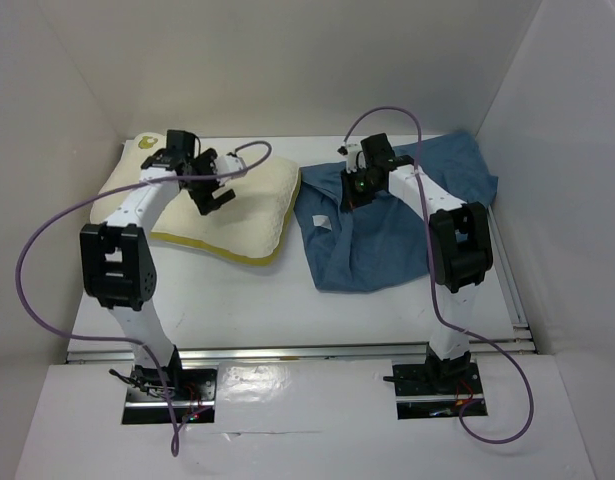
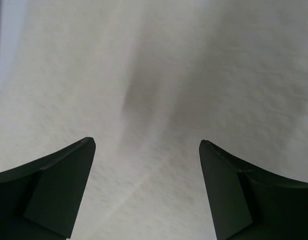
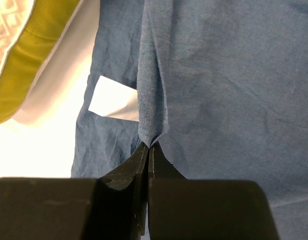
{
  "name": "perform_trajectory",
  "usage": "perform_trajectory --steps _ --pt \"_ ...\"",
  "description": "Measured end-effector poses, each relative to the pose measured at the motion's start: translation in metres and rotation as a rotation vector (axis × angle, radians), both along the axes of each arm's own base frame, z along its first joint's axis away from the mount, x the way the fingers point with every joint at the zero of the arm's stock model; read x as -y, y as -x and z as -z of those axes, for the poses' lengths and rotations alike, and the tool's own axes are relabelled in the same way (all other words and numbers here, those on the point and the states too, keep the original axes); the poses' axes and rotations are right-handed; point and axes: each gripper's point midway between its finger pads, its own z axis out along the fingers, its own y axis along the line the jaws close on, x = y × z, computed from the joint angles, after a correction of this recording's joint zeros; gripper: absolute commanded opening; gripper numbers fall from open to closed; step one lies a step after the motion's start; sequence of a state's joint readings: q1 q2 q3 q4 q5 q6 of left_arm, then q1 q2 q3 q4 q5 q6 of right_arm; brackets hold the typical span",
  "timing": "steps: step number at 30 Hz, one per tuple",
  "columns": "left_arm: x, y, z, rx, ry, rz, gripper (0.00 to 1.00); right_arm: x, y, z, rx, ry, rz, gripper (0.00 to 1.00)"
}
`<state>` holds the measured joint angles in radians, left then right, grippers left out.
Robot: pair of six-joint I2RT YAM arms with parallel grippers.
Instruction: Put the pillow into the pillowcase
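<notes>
The cream pillow (image 1: 245, 205) with its yellow edge band lies flat at the back left of the table. My left gripper (image 1: 215, 196) hovers over its middle, open, its two fingers spread wide with only pillow fabric (image 2: 159, 90) beneath them. The dusty-blue pillowcase (image 1: 387, 235) lies wrinkled at the back right. My right gripper (image 1: 353, 193) is shut on a pinched fold of the pillowcase (image 3: 151, 100) near its left edge. In the right wrist view the pillow's yellow band (image 3: 33, 65) shows at the upper left.
A white label (image 3: 113, 98) is sewn to the pillowcase near the pinched fold. White walls (image 1: 547, 110) close in the table at the back and on both sides. Purple cables (image 1: 47, 290) loop beside each arm.
</notes>
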<state>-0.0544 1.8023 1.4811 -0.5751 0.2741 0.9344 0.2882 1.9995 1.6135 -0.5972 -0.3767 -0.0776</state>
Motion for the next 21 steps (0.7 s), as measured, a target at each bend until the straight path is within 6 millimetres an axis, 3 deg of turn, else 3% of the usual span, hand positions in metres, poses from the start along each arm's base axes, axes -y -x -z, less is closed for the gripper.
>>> perform_trajectory --steps 6,10,13,18,21 --pt "-0.009 -0.077 -0.032 0.071 0.070 0.036 0.99 -0.001 0.001 0.000 0.002 -0.001 -0.019 0.00" --pt "-0.001 -0.081 -0.022 -0.002 0.107 0.078 0.99 0.000 0.003 0.001 -0.003 0.001 -0.026 0.00" --pt "0.009 -0.072 0.000 -0.105 0.139 0.125 0.99 0.001 0.004 0.002 -0.007 0.001 -0.033 0.00" --pt "0.016 -0.028 0.032 -0.289 0.165 0.185 0.99 0.003 0.004 0.002 -0.010 -0.005 -0.038 0.00" --pt "0.018 -0.015 0.042 -0.328 0.171 0.215 0.99 0.005 0.003 0.003 -0.014 -0.008 -0.036 0.00"
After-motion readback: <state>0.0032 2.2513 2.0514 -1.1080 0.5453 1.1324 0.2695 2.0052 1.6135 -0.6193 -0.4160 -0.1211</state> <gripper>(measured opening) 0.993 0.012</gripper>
